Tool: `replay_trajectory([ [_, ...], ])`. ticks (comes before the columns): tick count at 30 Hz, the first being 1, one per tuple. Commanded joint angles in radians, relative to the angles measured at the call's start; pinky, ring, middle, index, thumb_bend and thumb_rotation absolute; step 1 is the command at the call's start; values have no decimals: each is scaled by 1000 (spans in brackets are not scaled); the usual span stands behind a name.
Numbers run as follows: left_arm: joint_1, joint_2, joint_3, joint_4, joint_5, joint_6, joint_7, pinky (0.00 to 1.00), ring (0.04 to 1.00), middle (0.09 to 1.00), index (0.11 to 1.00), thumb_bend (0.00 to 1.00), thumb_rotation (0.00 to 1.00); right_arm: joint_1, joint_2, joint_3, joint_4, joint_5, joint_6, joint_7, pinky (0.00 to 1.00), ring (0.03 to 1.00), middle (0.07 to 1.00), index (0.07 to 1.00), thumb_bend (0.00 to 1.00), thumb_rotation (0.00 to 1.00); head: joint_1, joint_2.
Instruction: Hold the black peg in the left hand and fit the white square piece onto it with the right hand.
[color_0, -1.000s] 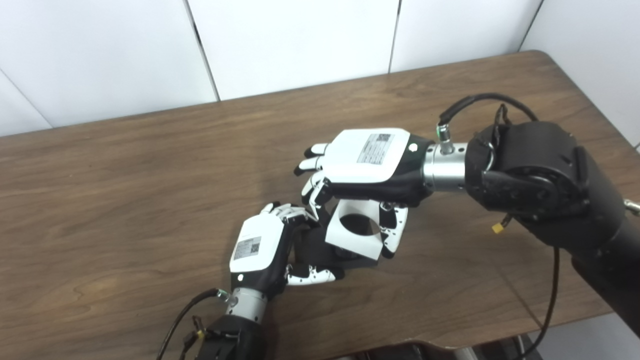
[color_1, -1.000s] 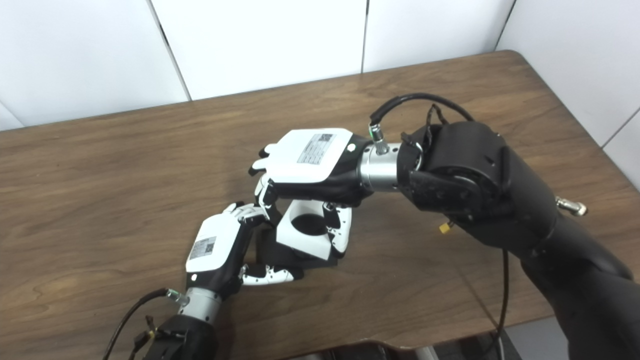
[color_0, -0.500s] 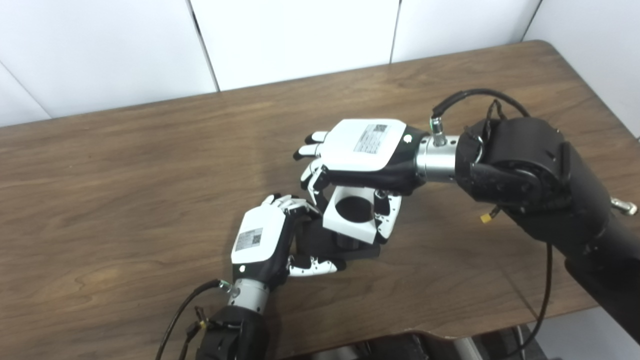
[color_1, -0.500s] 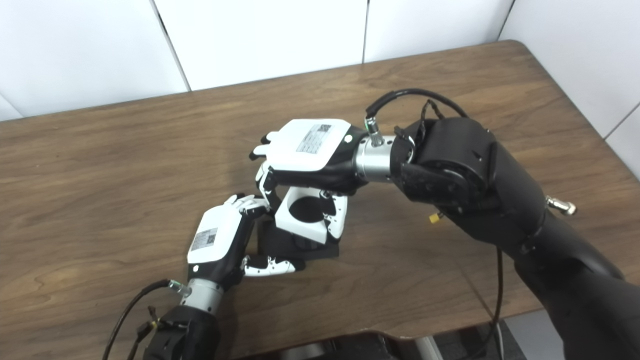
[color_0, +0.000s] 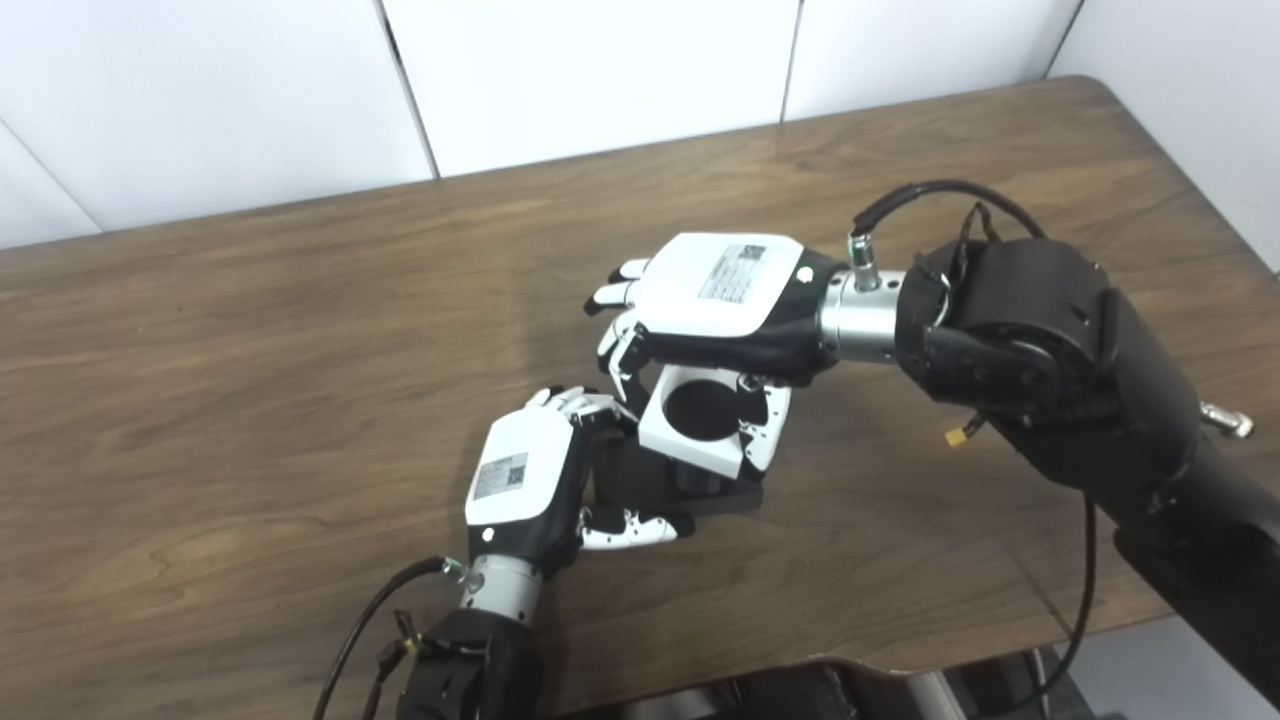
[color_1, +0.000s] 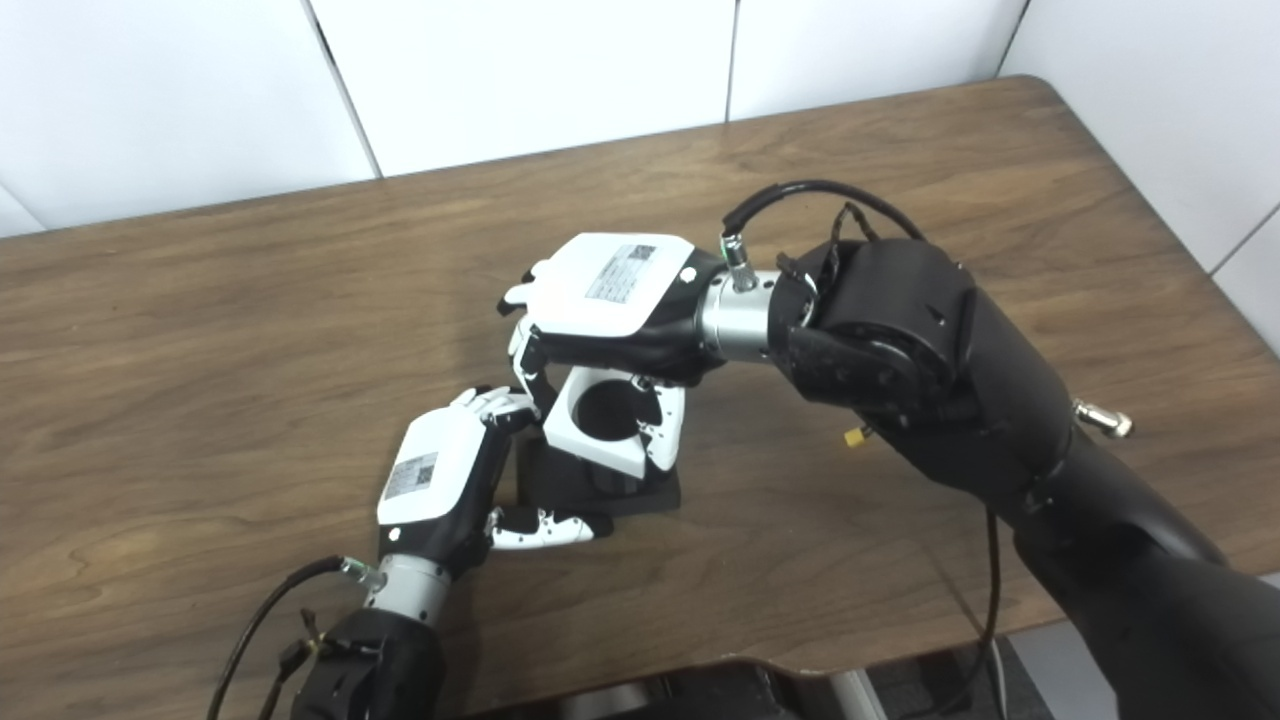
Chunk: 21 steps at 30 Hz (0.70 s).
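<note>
Right hand (color_0: 720, 300) clamps the white piece (color_0: 700, 432) tilted just above the peg (color_0: 690, 480), which left hand (color_0: 525, 485) grips.

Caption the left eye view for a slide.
Right hand lowers the white square piece over the black peg gripped by the left hand.

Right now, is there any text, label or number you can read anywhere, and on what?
Nothing legible.
Sticker on back of right hand: printed lines and a square code, too small to read.
Sticker on back of left hand: same, blurred.
No markings on white square piece.
</note>
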Motion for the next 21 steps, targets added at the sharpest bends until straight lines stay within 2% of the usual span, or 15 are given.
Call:
replay_trajectory([
  [1,21,-26,-38,0,6,-5,-17,920,838,759,485,515,51,-33,7,-12,1,-2,-25,-29,945,937,794,485,524,131,1,1],
  [21,16,-24,-52,-17,6,26,-28,926,841,760,486,515,52,-17,-7,-36,95,-5,-58,-64,932,931,791,484,523,129,4,8],
])
